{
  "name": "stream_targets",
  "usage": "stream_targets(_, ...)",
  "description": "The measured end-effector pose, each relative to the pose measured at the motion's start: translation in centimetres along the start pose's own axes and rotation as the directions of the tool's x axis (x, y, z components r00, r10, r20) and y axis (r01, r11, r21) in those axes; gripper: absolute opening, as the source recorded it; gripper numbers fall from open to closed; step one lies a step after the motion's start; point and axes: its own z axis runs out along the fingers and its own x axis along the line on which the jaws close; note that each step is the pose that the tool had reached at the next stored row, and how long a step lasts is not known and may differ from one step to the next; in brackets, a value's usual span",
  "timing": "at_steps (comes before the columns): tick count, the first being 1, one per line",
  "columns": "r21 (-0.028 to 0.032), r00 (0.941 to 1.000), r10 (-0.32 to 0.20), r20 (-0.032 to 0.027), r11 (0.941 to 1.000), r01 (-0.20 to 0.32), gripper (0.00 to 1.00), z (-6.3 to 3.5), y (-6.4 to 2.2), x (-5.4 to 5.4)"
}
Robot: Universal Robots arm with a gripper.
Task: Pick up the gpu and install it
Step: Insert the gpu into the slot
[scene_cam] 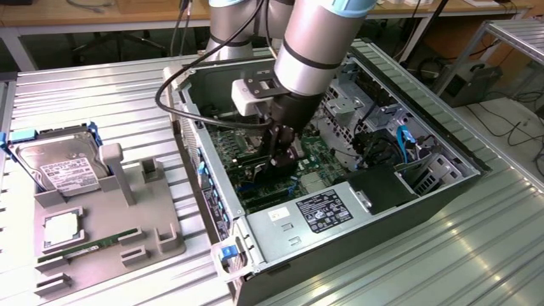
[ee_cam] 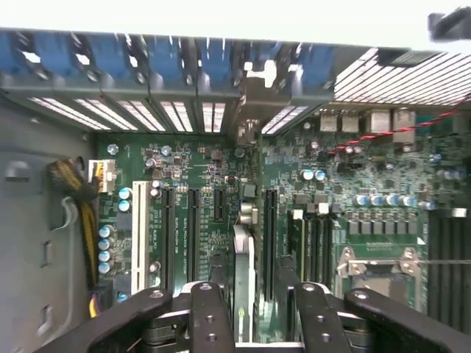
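Exterior view: we see the arm reaching down into the open computer case [scene_cam: 340,159], the gripper [scene_cam: 285,162] low over the motherboard [scene_cam: 246,150] and part open around a dark card, which we take to be the gpu [scene_cam: 259,171]. Pickup looks done. The grey fixture [scene_cam: 111,223] near the surface's edge on the exterior view's left holds the hard drive [scene_cam: 60,166].

Wrist view: the gripper's fingers stand open either side of the gpu [ee_cam: 241,272], which sits in its slot. We judge seating finished.
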Motion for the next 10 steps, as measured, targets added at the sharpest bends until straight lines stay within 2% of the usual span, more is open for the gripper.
stream_targets(1,0.0001,1.0000,0.000,0.0000,1.0000,0.000,0.38,-0.31,0.03,-0.03)
stream_targets(2,0.0004,1.0000,0.000,-0.0001,1.0000,0.000,0.32,-0.53,0.05,-0.05)
stream_targets(3,0.0015,1.0000,0.000,-0.0001,1.0000,0.000,0.19,-0.60,0.08,-0.06)
stream_targets(4,0.0032,1.0000,0.000,0.0003,1.0000,0.000,0.19,-0.59,0.10,-0.08)
stream_targets(5,0.0048,1.0000,0.000,0.0001,1.0000,0.000,0.13,-0.59,0.12,-0.09)
stream_targets(7,0.0172,1.0000,-0.001,-0.0006,0.9999,0.001,0.11,-0.44,0.23,-0.18)
stream_targets(10,0.0270,1.0000,-0.002,-0.0010,0.9996,0.002,0.11,-0.11,0.51,-0.18)
